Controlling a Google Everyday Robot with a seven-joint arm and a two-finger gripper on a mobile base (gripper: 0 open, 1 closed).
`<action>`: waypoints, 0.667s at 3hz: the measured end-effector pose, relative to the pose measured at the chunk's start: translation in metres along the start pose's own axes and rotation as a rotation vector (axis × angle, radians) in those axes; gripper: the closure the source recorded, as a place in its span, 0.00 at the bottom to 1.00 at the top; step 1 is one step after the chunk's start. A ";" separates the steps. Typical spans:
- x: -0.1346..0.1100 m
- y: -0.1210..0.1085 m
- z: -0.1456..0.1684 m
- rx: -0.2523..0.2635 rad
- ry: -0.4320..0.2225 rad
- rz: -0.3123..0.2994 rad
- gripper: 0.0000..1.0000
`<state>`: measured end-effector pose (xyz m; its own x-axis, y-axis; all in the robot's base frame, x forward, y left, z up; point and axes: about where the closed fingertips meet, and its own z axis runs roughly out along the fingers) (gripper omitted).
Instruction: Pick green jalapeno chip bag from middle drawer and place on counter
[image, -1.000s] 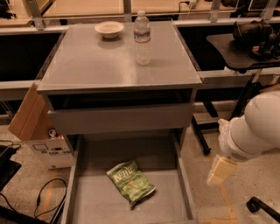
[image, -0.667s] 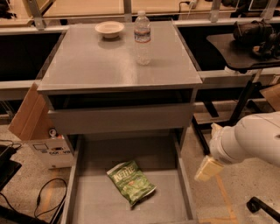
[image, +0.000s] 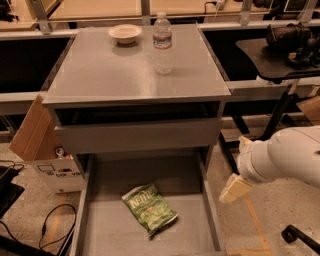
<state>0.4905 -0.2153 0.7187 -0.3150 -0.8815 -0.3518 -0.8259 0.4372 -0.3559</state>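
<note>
You have the small crinkly green jalapeno chip bag (image: 149, 208) lying flat, askew, in the open shallow grey metal middle drawer (image: 107, 232). From it, the matte-grey counter (image: 115, 72) lies at 12 o'clock and the gripper (image: 235, 189) at 3 o'clock, outside the drawer.

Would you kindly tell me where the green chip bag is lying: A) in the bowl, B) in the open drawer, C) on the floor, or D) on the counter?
B: the chip bag lies flat on the drawer bottom, with the gripper outside the drawer's right wall, apart from it.
</note>
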 end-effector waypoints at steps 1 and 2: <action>-0.017 0.022 0.054 -0.059 -0.042 0.020 0.00; -0.038 0.058 0.138 -0.109 -0.078 0.042 0.00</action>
<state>0.5191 -0.1319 0.5923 -0.3170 -0.8442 -0.4323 -0.8598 0.4482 -0.2448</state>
